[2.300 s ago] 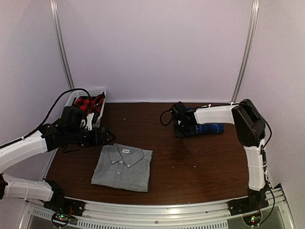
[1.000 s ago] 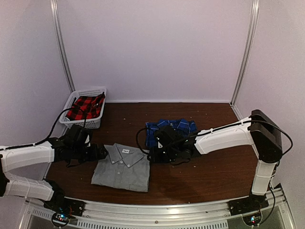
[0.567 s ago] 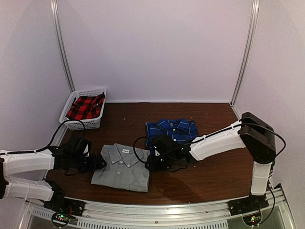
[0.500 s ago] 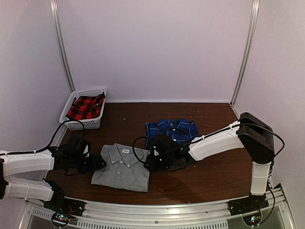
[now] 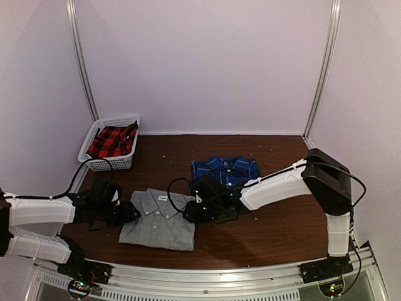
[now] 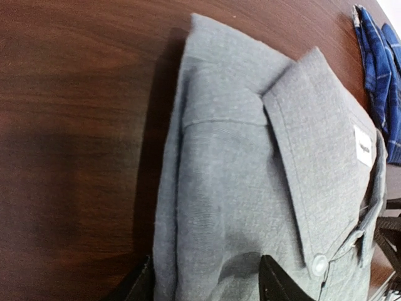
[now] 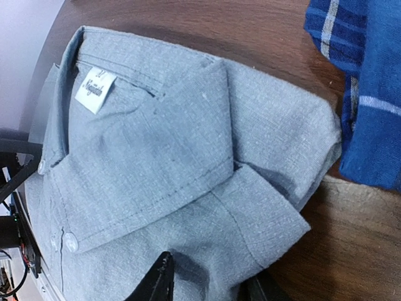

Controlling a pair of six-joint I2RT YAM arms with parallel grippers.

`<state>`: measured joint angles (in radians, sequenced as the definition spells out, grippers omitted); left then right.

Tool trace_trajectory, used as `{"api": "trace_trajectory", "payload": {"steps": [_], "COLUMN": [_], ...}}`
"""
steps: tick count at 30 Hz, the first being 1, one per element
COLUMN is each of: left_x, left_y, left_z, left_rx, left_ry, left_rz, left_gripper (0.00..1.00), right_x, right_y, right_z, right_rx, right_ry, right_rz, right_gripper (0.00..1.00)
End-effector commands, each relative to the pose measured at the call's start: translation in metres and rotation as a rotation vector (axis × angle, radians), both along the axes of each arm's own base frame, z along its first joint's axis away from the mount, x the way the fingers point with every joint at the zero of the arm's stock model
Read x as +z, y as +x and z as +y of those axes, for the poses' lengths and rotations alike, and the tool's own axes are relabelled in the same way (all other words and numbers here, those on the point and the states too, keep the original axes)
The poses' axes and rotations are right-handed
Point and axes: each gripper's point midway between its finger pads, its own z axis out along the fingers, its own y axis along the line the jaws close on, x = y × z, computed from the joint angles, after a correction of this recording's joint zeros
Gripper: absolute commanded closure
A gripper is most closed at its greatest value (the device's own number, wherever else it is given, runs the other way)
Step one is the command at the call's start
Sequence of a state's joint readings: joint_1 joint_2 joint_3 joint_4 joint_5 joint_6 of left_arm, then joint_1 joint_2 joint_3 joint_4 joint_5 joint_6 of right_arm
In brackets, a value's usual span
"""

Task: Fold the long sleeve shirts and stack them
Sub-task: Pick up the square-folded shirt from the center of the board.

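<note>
Top view: a brown table holds 2 shirts. The light grey shirt, folded with its collar up, lies near the front left. The dark blue plaid shirt lies just behind it, to the right. The left gripper is low at the grey shirt's left edge, and the right gripper is at its right edge. A white basket holding red plaid cloth sits in the far left corner.

Left wrist view: the jaws are spread. 1 fingertip is on the table beside the grey shirt's side fold, the other over the fabric.

Right wrist view: the jaws are spread, with 1 fingertip over the grey shirt. The blue plaid lies just beside that shirt's corner.
</note>
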<state>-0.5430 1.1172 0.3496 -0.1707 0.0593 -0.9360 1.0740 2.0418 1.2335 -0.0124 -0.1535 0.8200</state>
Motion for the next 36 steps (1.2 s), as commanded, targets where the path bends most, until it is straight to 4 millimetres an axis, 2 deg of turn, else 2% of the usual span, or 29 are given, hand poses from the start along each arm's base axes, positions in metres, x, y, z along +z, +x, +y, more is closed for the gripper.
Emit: {"api": "trace_trajectory", "payload": {"steps": [1,6,9,10,14,28,36], "left_x": [-0.016,-0.008,0.001,0.004,0.014,0.068,0.095], "left_y": [-0.014,-0.012,-0.010,-0.010,-0.007,0.003,0.007], "left_z": [0.001,-0.007,-0.012,-0.014,-0.017,-0.018,-0.031], "left_rx": [-0.020,-0.035,-0.047,-0.051,-0.056,-0.049,-0.105], "left_ry": [0.005,-0.042,-0.074,-0.082,-0.101,-0.129,-0.182], "left_rz": [0.079,0.065,0.050,0.043,0.025,-0.079,-0.124], "left_gripper": [0.50,0.82,0.98,1.00,1.00,1.00,1.00], "right_x": [-0.013,-0.008,-0.003,-0.001,0.011,0.071,0.103], "right_y": [-0.004,0.001,0.004,0.005,0.011,0.031,0.042], "right_z": [0.001,0.012,0.019,0.021,0.027,0.033,0.033], "right_rx": [0.021,0.031,0.039,0.039,0.039,0.022,0.023], "right_ry": [-0.047,-0.037,-0.030,-0.027,-0.021,-0.034,-0.039], "right_rz": [0.006,-0.002,-0.011,-0.015,-0.036,-0.160,-0.222], "right_gripper": [0.64,0.73,0.84,0.88,1.00,1.00,1.00]}}
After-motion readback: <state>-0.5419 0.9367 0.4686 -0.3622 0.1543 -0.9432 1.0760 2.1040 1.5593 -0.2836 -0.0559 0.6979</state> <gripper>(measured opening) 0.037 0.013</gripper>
